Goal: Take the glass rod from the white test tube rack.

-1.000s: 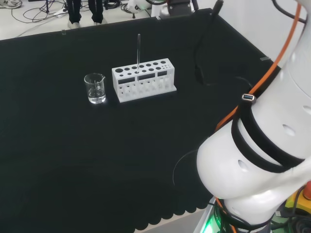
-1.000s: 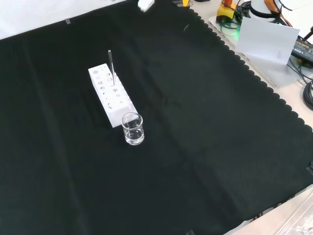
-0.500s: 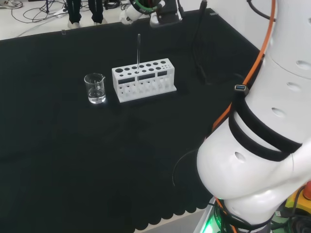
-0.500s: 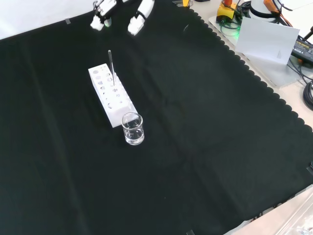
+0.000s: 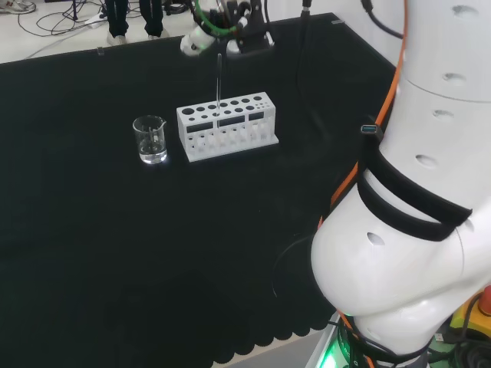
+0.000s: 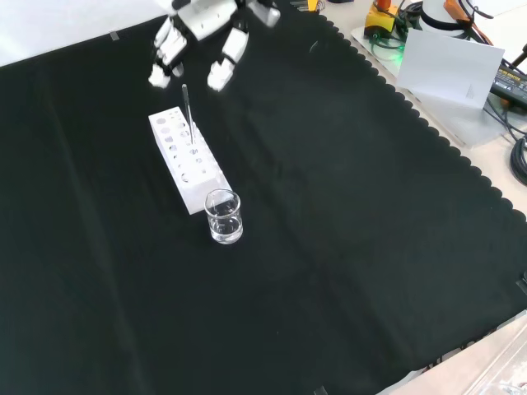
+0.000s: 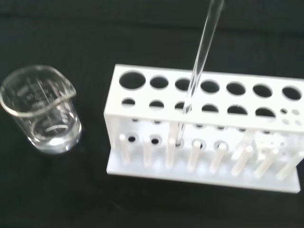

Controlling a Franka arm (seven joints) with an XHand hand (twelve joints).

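**Glass rod in rack, hand open above it**

Glass rod (image 6: 187,111) stands upright in the white test tube rack (image 6: 186,160), seated in one of the smaller holes in the near row as your wrist view shows it, third hole along from the beaker end. You can see the rod (image 7: 197,71) pass down through the top plate and reach the lower plate between the pegs. Nothing is touching it.

Hand (image 6: 202,37) hangs over the far end of the rack in your front view, with its fingers (image 6: 221,72) spread and pointing down on either side of the rod's top. They look relaxed, holding nothing, and apart from the rod. In your head view the hand (image 5: 219,27) sits just behind the rod's (image 5: 219,84) upper tip, above the rack (image 5: 226,126).

Clear beaker (image 6: 223,216) stands on the surface (image 6: 346,247) just beside the rack's near end in the front view; it's to the left of the rack in the head view (image 5: 150,139). Close, though it doesn't touch the rack. The wrist view shows the beaker (image 7: 42,111) upright; whether it holds any liquid you can't tell.

All other rack (image 7: 204,128) holes look empty.
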